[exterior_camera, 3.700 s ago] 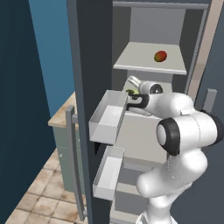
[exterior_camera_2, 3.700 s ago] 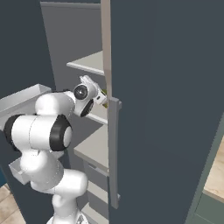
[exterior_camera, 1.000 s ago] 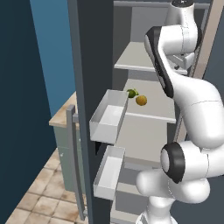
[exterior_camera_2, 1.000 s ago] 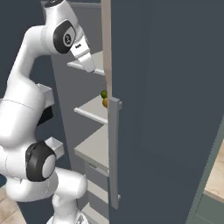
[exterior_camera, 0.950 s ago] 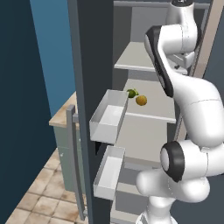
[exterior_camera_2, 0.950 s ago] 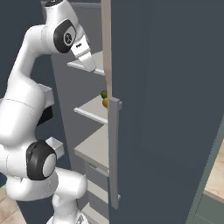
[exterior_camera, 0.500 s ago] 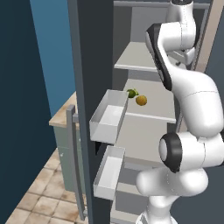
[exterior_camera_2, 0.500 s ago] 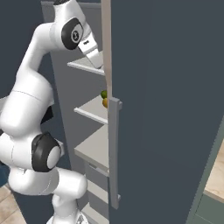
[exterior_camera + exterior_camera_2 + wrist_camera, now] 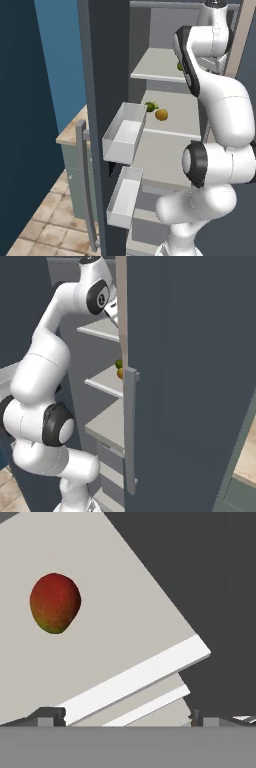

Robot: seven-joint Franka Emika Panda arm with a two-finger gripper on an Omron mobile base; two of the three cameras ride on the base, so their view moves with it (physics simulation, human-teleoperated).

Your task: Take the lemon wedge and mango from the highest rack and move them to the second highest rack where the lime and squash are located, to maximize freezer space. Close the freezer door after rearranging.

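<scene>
- I take the mango point(image 9: 55, 603) as my landmark: it lies alone on the highest rack point(image 9: 115, 607), well back from the shelf's pale front edge, red above and green-yellow below.
- My gripper point(image 9: 122, 716) hangs above and in front of the mango, empty, its jaws spread as wide as they go; I judge that spread suits a fruit this large.
- The two dark fingertips point(image 9: 50, 714) sit near the shelf's front edge, well apart from the mango, so nothing is touched yet.
- In the left base view a sliver of the mango point(image 9: 179, 66) peeks out from behind my raised arm, which reaches up and over the shelf.
- One shelf below the mango, on the second highest rack point(image 9: 176, 122), the lime point(image 9: 149, 106) and the squash point(image 9: 161, 114) sit close together near the left front, which leaves bare shelf to their right for the mango.
- Something pale green touches the lime; it may be the lemon wedge, but I cannot tell.
- To the left of the mango and lower, the freezer door point(image 9: 102, 75) stands swung open with its white bins point(image 9: 125, 134) facing the shelves; closing it comes last.
</scene>
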